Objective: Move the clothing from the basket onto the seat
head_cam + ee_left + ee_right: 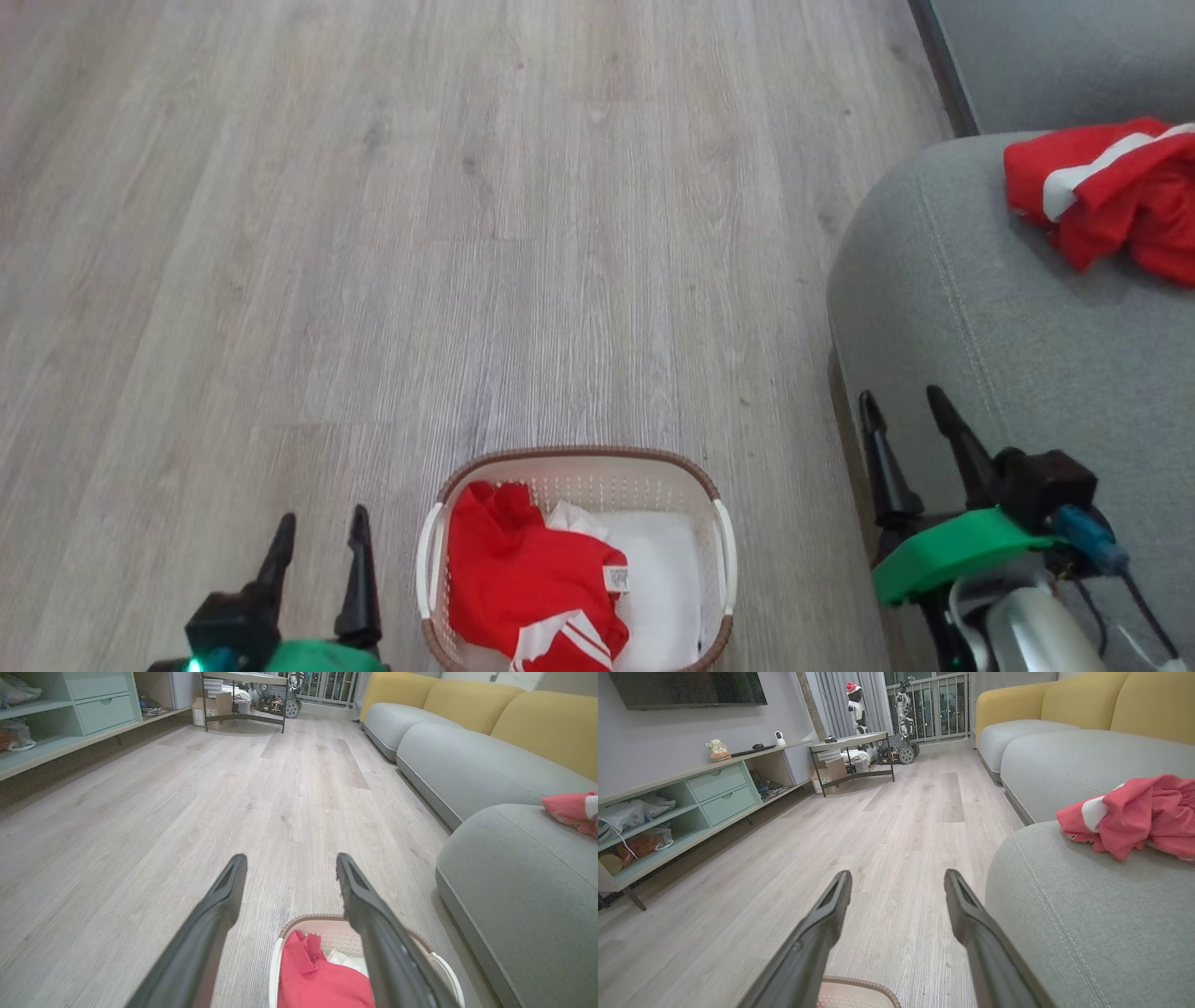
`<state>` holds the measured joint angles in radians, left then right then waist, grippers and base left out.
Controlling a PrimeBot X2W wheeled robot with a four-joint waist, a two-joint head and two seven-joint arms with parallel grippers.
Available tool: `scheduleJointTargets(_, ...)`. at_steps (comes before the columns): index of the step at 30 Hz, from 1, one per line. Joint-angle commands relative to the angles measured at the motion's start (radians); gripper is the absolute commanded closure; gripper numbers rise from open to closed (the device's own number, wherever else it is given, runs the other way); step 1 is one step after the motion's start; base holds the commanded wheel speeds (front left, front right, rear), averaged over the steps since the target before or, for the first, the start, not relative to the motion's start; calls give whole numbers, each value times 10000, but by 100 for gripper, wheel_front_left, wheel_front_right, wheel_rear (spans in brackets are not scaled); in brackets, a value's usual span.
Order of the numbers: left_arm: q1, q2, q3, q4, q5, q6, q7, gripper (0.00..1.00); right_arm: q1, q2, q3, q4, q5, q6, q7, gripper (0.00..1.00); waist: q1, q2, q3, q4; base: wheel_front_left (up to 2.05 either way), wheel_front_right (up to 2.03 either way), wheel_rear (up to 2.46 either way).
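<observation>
Nearest, at 7 o'clock in the head view, the left gripper [321, 515] points up the frame. Its two long dark fingers are spread wide with nothing between them, over the pale grey wood-plank floor [373, 233].

Just beside it, at 6 o'clock, stands the small rounded cream plastic basket [579, 455] with perforated walls, a brown woven rim and white handles. A crumpled red shiny garment [523, 579] with thin white stripes fills the 9 o'clock half of the basket, and a small white label shows on it. Against it, toward 3 o'clock, lies a flat plain white sheet [667, 569].

The right gripper [903, 397] is at 4 o'clock, likewise spread wide and empty. Its fingers sit at the rounded front edge of the large grey-green fabric seat cushion [1008, 345], which takes up the 3 o'clock side.

At 2 o'clock on that cushion lies a second red garment [1111, 187] with a broad white band, bunched up and well apart from both grippers.
</observation>
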<state>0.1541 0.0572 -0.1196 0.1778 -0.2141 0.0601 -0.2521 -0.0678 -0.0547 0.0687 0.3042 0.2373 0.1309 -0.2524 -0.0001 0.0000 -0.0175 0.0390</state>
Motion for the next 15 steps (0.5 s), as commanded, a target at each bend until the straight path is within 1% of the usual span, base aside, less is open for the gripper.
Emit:
scheduleJointTargets(1,-534,-53,194,-174,160,-114,-97,0,-339,45,79,-530,-57,-2,-93,0,1,0,186,-20,0,0,0)
scheduleJointTargets(6,-1144,-50,-250,257,465,-397,-97,0,-564,45,-309,-1007,-243,-2,-93,0,1,0,1023,-92,0,0,0)
scheduleJointTargets(7,-1144,-50,-250,257,465,-397,-97,0,-564,45,-309,-1007,-243,-2,-93,0,1,0,1023,-92,0,0,0)
scheduleJointTargets(10,-1773,-44,-618,820,719,-621,-90,0,-836,45,-440,-1365,-353,-2,-93,0,1,0,1805,-178,0,0,0)
scheduleJointTargets(15,-3278,-24,-1468,2277,1288,-1011,181,0,-1410,45,-786,-1870,-680,-2,-93,0,1,0,3413,-385,0,0,0)
